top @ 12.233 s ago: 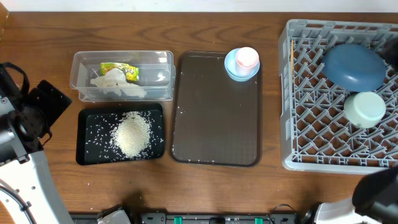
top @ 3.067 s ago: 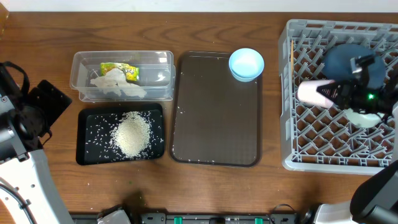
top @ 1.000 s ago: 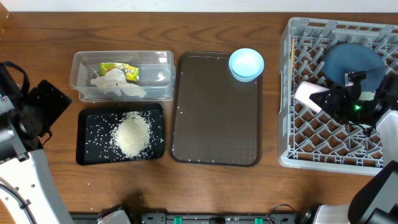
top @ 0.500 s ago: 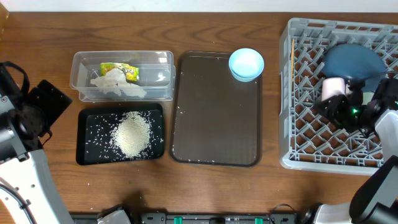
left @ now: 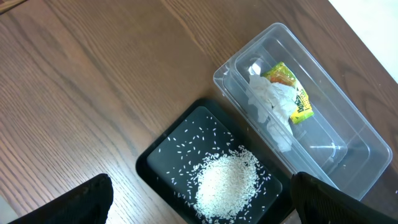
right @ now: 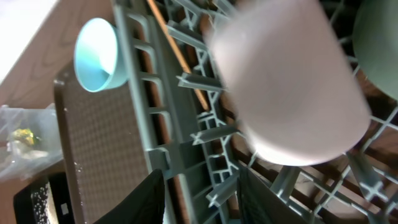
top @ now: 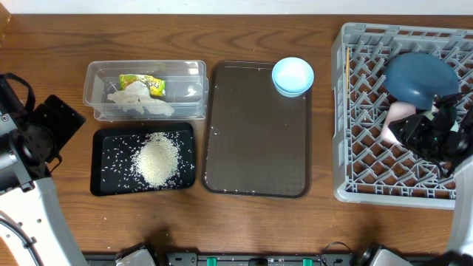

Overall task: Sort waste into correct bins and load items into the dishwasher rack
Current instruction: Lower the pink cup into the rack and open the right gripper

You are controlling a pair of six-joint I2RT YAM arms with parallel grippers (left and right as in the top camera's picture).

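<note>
The left end effector (left: 205, 202) hangs wide open and empty, seemingly idle, with the waste sorted: tissue (top: 137, 100) and wrapper (top: 144, 83) in the clear tub (top: 96, 74), rice (top: 157, 161) on the black tray (top: 103, 140). The light blue bowl (top: 293, 76) waits unloaded. In the rack (top: 362, 148) the pink cup (top: 397, 118) lies tilted. The right end effector (right: 200, 186) is just to the right of it, partly open and gripping nothing.
</note>
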